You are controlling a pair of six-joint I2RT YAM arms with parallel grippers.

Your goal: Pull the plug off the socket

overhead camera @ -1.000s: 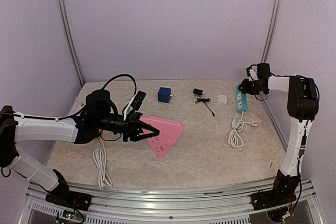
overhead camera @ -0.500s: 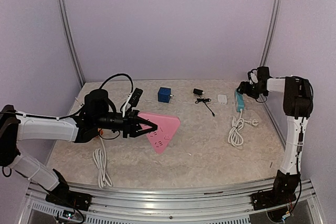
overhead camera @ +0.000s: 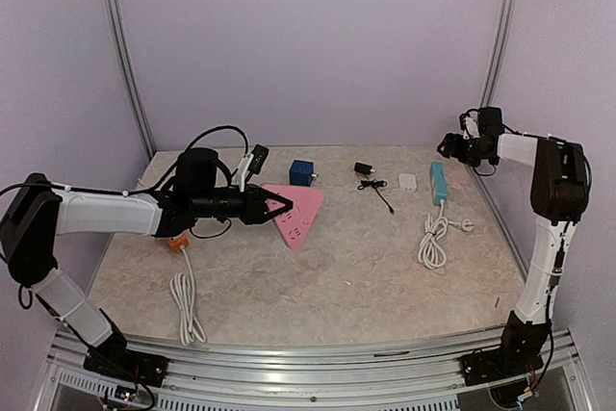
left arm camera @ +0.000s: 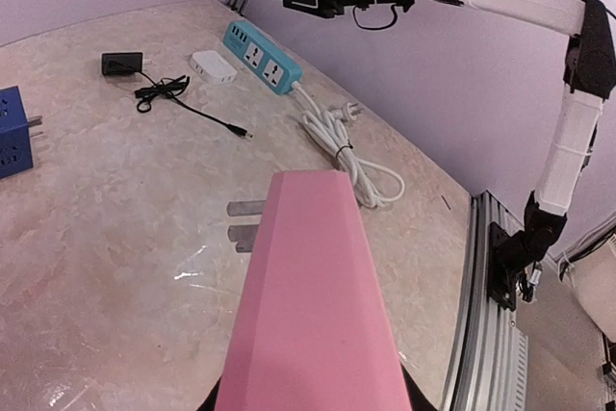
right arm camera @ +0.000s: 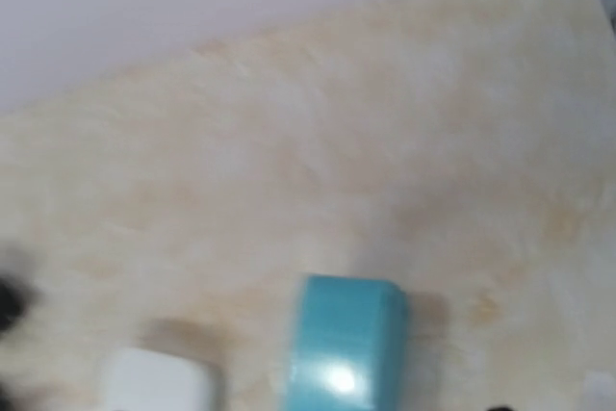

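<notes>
**Pink power strip held in left jaws; right jaws apart**

Left jaws are clamped on one edge of the pink power strip (overhead camera: 303, 214). It is held tilted, with one corner pointing down toward the desk (overhead camera: 346, 267), near the blue cube (overhead camera: 302, 173). No plug sits in it. Right jaws stand apart and hold nothing, above the far end of the teal power strip (overhead camera: 439, 183). That strip lies flat at the far right, and its white cord (overhead camera: 433, 238) is coiled in front of it.

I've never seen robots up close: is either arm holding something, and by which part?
The left end effector grips the pink triangular socket block by the corner nearest its arm. The right end effector is open, holding nothing.
</notes>
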